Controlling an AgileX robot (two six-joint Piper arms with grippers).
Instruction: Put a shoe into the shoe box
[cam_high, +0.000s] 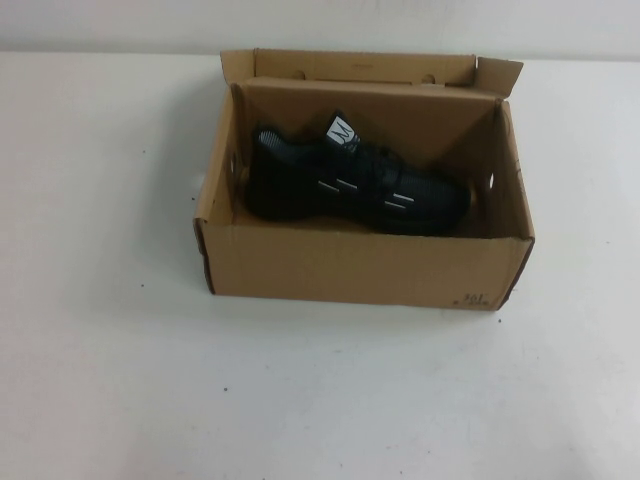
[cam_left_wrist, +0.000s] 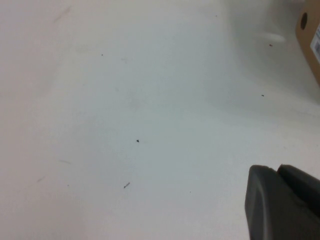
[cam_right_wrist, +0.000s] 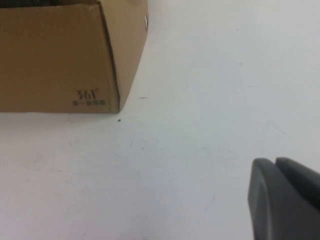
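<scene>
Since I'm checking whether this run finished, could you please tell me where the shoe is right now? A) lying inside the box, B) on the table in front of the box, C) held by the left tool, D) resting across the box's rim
A: the shoe lies inside the shoe box, while the left tool and right tool are shut, each over bare table.

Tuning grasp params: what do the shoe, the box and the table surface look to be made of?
Shoe: black upper, matte, probably knit fabric; ridged heel looks rubbery. Shoe box: brown corrugated cardboard, matte, with folded flaps and punched side holes. Table: smooth white top, faint sheen, maybe laminate; uncertain. Left gripper and right gripper, both shut, hover over bare table, each beside the box: dark matte fingers, likely plastic.
</scene>
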